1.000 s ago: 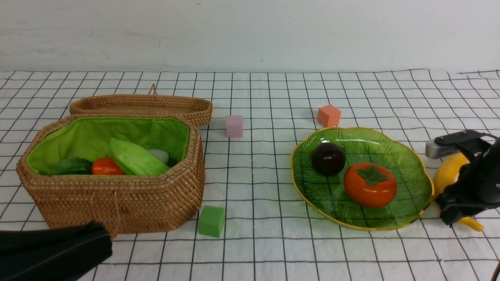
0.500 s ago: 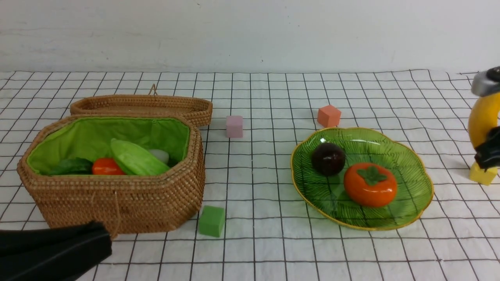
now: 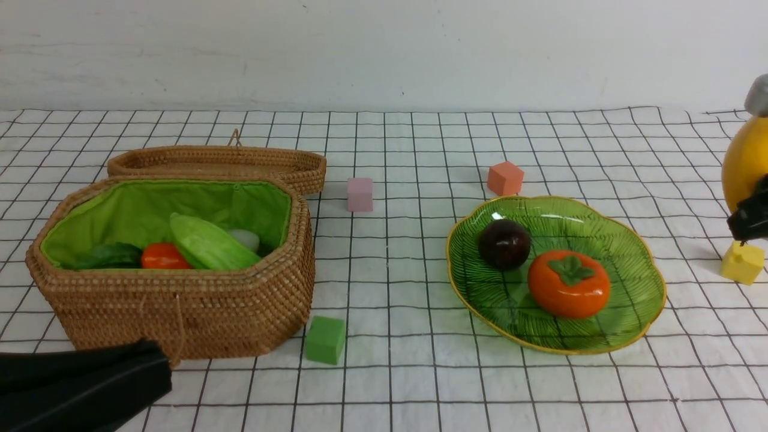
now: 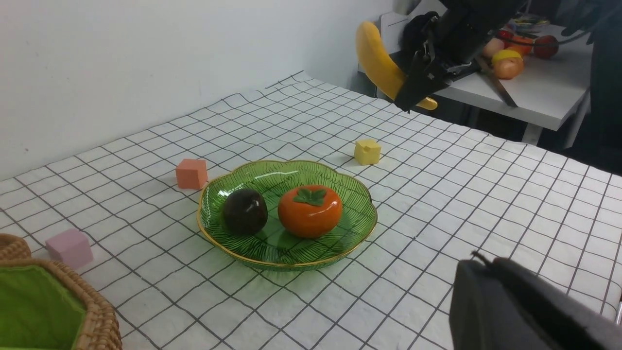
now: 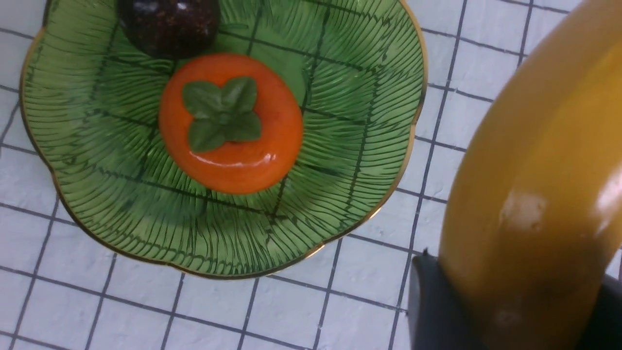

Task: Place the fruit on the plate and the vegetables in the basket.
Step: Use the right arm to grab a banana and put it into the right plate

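the banana is held in the air at the far right edge of the front view, clamped between the jaws of the right gripper; it hangs clear of the checked cloth, to the right of the plate and not over it. in the right wrist view the yellow fruit is seen pressed against a dark finger. a yellow cube lies on the cloth just below the held banana, well apart from the plate's rim.

on the plate, at right of centre, the persimmon is seated with its leaf cap up, and the mangosteen rests just beside it on the far-left side; whether the two touch cannot be told. an orange cube is placed just beyond the plate's far rim.

the basket stands open at the left, with the gourd, the carrot, the radish and a dark green shape, partly hidden, lying inside on the green lining. the rattan lid lies flat behind it. a pink cube is set to the right of the lid, and a green cube lies near the basket's near-right corner.

the left gripper is seen low at the near left, its jaws clenched together and nothing grasped.
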Robot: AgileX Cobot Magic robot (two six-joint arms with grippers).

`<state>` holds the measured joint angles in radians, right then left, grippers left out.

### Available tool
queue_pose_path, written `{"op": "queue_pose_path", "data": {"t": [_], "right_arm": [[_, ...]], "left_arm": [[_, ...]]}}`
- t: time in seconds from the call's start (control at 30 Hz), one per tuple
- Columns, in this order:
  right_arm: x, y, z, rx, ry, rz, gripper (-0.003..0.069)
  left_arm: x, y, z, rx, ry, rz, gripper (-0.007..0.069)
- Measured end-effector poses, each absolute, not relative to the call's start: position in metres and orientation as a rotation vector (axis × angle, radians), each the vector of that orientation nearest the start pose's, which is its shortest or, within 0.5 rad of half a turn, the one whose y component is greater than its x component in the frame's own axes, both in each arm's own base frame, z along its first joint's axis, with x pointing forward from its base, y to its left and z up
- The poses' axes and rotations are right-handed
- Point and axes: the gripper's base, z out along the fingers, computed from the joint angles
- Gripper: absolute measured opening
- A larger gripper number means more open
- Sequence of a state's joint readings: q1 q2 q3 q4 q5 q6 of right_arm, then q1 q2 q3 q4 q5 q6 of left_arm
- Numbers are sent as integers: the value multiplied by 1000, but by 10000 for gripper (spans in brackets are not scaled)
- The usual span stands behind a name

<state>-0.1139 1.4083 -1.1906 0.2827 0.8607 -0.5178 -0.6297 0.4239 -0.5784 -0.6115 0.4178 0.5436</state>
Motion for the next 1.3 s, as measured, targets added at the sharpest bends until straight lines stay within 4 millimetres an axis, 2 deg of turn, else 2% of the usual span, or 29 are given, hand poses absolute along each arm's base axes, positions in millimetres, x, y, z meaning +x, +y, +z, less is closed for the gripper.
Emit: {"op": "queue_pose_path", "data": {"t": [0.33,0.5,0.53,0.57,0.63,0.77,0.87,1.03,1.2,1.3], "right_arm": [[296,-2,326,-366,2441,206,302],[299,38,324,-533,2390,264,302],[300,39,324,-543,2388,264,302],[302,55,319,-624,2375,279,302],[306,69,311,-688,2370,293,302],[318,87,290,-765,2380,303,302],[330,91,271,-754,2402,298,302],[345,92,251,-716,2422,281,302],[346,92,244,-693,2456,299,302],[341,98,244,-530,2534,457,302]], "left_arm": [[56,-67,346,683,1581,-686,-6],[56,-67,346,682,1580,-686,-5],[56,-67,346,682,1580,-686,-5],[56,-67,346,682,1580,-686,-5],[56,-67,346,682,1580,-686,-5],[56,-67,346,682,1580,-686,-5],[56,-67,346,682,1580,-686,-5],[56,-67,346,682,1580,-686,-5],[56,-67,346,682,1580,-686,-5],[56,-67,346,683,1580,-686,-5]]}}
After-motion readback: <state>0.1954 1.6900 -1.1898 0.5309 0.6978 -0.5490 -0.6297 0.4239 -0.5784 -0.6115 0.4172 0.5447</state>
